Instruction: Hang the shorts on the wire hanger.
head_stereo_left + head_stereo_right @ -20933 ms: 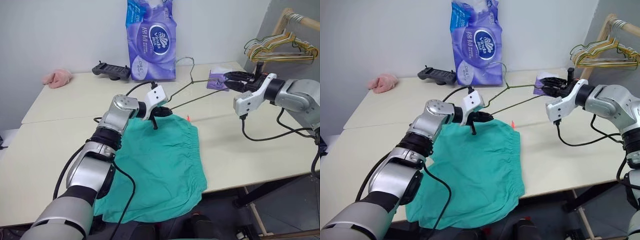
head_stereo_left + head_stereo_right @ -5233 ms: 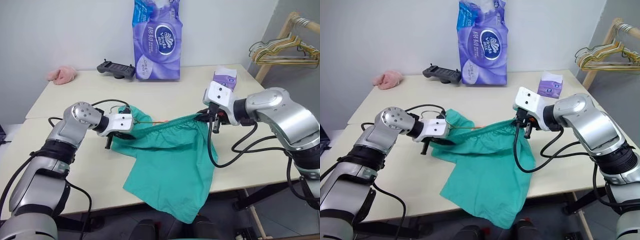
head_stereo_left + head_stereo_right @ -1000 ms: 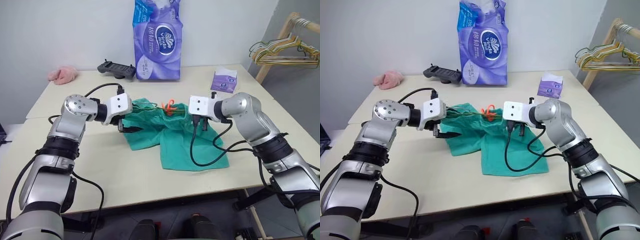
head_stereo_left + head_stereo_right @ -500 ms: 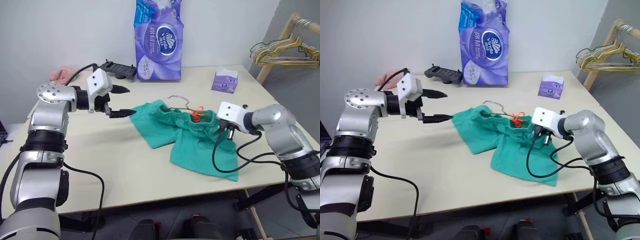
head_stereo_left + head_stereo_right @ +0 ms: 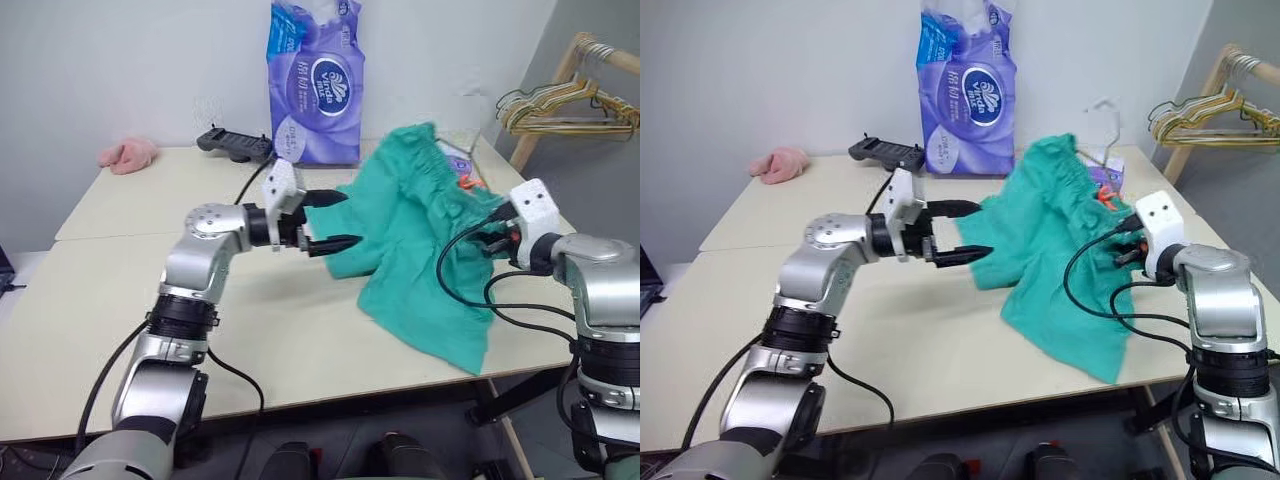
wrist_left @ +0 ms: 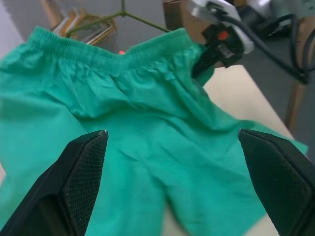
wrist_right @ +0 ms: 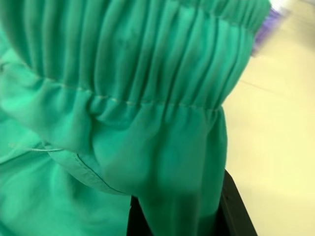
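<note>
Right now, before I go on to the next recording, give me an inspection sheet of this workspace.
Surface: pale table, two tops joined, mostly bare at the front.
Job's things: the shorts raised off the table, lower edge draping to it; the wire hanger, its hook rising above the waistband.
Clutter: purple tissue pack, black controller, pink cloth, small purple packet behind the shorts.
Grippers: left gripper open, fingers beside the shorts' edge; right gripper shut on the shorts near the waistband.
Cables: black cable looping from the right wrist in front of the shorts.
Surroundings: wooden rack with pale hangers at the right, plain wall behind.
</note>
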